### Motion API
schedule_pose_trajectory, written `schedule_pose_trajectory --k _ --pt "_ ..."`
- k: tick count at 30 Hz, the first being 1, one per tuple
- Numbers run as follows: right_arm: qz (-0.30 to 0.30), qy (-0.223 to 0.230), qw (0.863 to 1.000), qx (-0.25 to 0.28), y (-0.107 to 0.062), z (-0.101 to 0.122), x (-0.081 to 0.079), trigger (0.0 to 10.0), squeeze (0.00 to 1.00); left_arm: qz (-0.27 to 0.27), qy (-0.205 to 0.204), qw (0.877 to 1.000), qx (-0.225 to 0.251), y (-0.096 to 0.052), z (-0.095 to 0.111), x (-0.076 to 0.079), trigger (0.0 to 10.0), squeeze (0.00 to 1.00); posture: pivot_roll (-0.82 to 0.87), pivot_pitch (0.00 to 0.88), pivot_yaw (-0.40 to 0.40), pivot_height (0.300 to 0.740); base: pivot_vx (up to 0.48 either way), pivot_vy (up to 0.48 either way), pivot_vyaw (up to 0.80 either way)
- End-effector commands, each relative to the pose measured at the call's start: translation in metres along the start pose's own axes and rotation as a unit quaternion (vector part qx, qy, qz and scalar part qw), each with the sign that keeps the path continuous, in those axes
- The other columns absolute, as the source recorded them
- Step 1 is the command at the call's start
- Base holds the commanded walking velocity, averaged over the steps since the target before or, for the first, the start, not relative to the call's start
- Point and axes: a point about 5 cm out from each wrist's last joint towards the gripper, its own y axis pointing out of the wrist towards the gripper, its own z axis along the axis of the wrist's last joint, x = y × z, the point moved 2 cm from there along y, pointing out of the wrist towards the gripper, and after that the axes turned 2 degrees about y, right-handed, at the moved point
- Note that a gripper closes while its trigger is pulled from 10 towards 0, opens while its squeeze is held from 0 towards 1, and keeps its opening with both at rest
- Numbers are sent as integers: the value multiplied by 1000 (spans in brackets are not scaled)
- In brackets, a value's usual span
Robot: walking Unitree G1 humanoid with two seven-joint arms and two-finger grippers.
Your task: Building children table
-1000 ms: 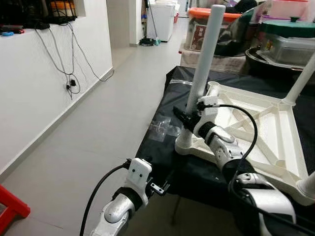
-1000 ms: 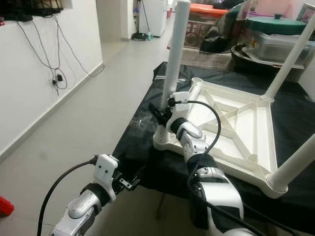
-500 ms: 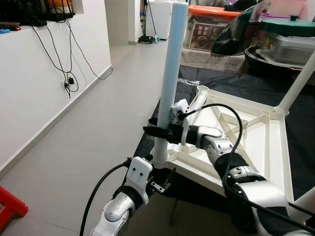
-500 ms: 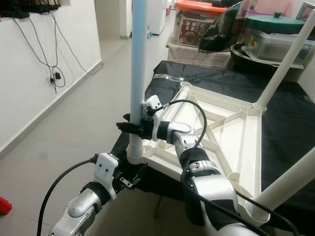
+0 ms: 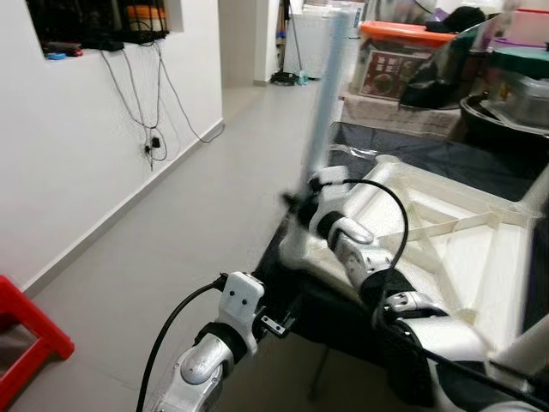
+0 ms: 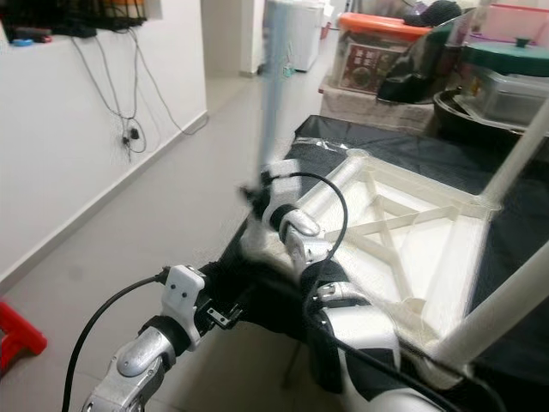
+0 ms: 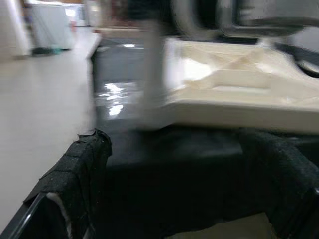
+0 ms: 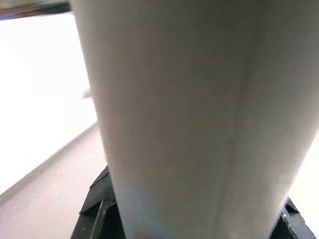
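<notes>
I was working on the white table top [image 5: 446, 249], which lay upside down on the black cloth [image 6: 403, 150] that covered the work surface, with its ribs facing up. My right gripper [image 5: 302, 199] was at the near left corner of the table top, and its black fingers [image 8: 102, 211] were closed around the tall white leg [image 6: 276, 77] low down, near where the leg met the corner. The leg stood almost straight up, but it looked blurry in both eye views, so I could not tell if it sat all the way down in its hole. Two more legs [image 6: 515, 150] stood at the right side of the table top. My left gripper [image 5: 279, 324] hung low in front of the near edge of the cloth, near the corner but not touching anything, and its fingers [image 7: 75, 164] were spread wide with nothing between them. I thought the step in hand was seating this leg. To do it well, I judged that I should keep the leg straight, push down gently and evenly, and not let it lean to one side. I also thought the table top could slide on the smooth cloth, so the left gripper might need to steady the near edge. A hard push at a tilt could jam the leg or tip the whole thing.
</notes>
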Motion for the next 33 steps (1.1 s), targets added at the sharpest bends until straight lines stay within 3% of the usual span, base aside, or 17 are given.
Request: schedule_pose_trajectory --k 1,6,7,11,12,14,15,17,18,22,23,24,25,28,30,31,33 --pt "-121 26 992 -33 -6 -21 38 0 0 -1 2 1000 -5 0 -1 0 10000 0 73 0 -82 740 0 0 0" --pt "-165 37 985 -22 -13 -29 31 0 0 -1 0 1000 -6 0 -1 0 10000 0 73 0 -83 740 0 0 0" --pt "-170 42 984 -23 -16 -33 21 0 0 0 0 1000 -6 0 -1 -1 10000 0 75 0 -82 740 0 0 0" --pt "-157 49 986 -26 -17 -36 11 0 0 0 0 1000 -6 -1 -1 -2 10000 0 75 0 -82 740 0 0 0" --pt "-146 52 988 -26 -18 -36 6 588 0 0 0 1000 -6 -1 -1 -2 10000 0 73 0 -79 740 0 0 0" --pt "-146 52 988 -26 -18 -36 6 588 0 0 0 1000 -6 -1 -1 -2 10000 0 73 0 -79 740 0 0 0" --pt "-123 53 991 -19 -17 -35 -2 10000 0 0 0 1000 -6 -1 -1 -2 10000 0 73 0 -83 740 0 0 0" --pt "-123 53 991 -19 -17 -35 -2 10000 0 0 0 1000 -6 -1 -1 -2 10000 0 73 0 -83 740 0 0 0" --pt "-68 56 996 13 -16 -26 -15 10000 1000 0 0 1000 -7 -1 -1 -3 10000 0 74 0 -84 740 0 0 0" --pt "-50 62 997 24 -15 -22 -17 10000 1000 0 0 1000 -7 -1 -1 -4 10000 0 74 0 -85 740 0 0 0" --pt "3 78 996 44 -13 -12 -16 10000 0 0 0 1000 -7 -1 -1 -4 10000 0 75 0 -82 740 0 0 0" --pt "49 84 994 53 -12 -7 -19 10000 0 0 0 1000 -7 -1 0 -3 10000 0 75 0 -81 740 0 0 0" --pt "49 84 994 53 -12 -7 -19 10000 0 0 0 1000 -7 -1 0 -3 10000 0 75 0 -81 740 0 0 0" --pt "196 104 974 53 -13 2 -33 10000 0 0 0 1000 -7 0 0 -3 10000 0 75 0 -79 740 0 0 0" --pt "283 91 954 32 -17 1 -40 10000 0 0 -1 1000 -7 0 0 -2 10000 0 73 0 -78 740 0 0 0" --pt "283 91 954 32 -17 1 -40 10000 0 0 -1 1000 -7 0 0 -2 10000 0 73 0 -78 740 0 0 0" --pt "347 59 936 15 -20 2 -43 10000 0 -1 -1 1000 -7 1 0 -2 10000 0 74 0 -78 740 0 0 0"
